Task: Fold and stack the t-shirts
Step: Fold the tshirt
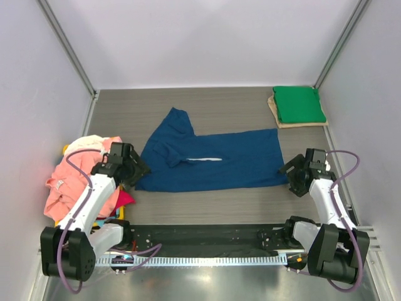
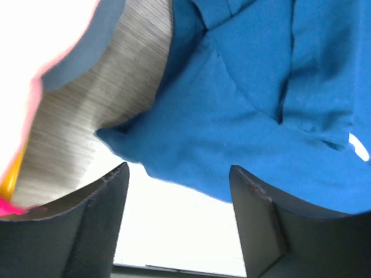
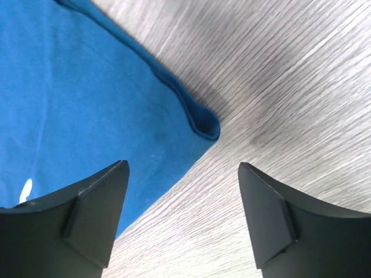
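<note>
A navy blue t-shirt (image 1: 213, 160) lies half folded across the middle of the table, a thin white strip of its print showing at the fold. My left gripper (image 1: 139, 170) is open and empty at the shirt's near left corner (image 2: 124, 142). My right gripper (image 1: 287, 169) is open and empty at the shirt's near right corner (image 3: 203, 124). A folded green t-shirt (image 1: 299, 104) lies on a folded tan t-shirt at the far right. A heap of salmon pink (image 1: 66, 185), cream-white (image 1: 88, 143) and magenta (image 1: 125, 198) t-shirts sits at the left.
The grey wood-grain table (image 1: 238, 113) is walled by white panels with metal posts at the back corners. A black rail (image 1: 200, 237) with the arm bases runs along the near edge. A yellow object (image 1: 120, 212) shows under the heap.
</note>
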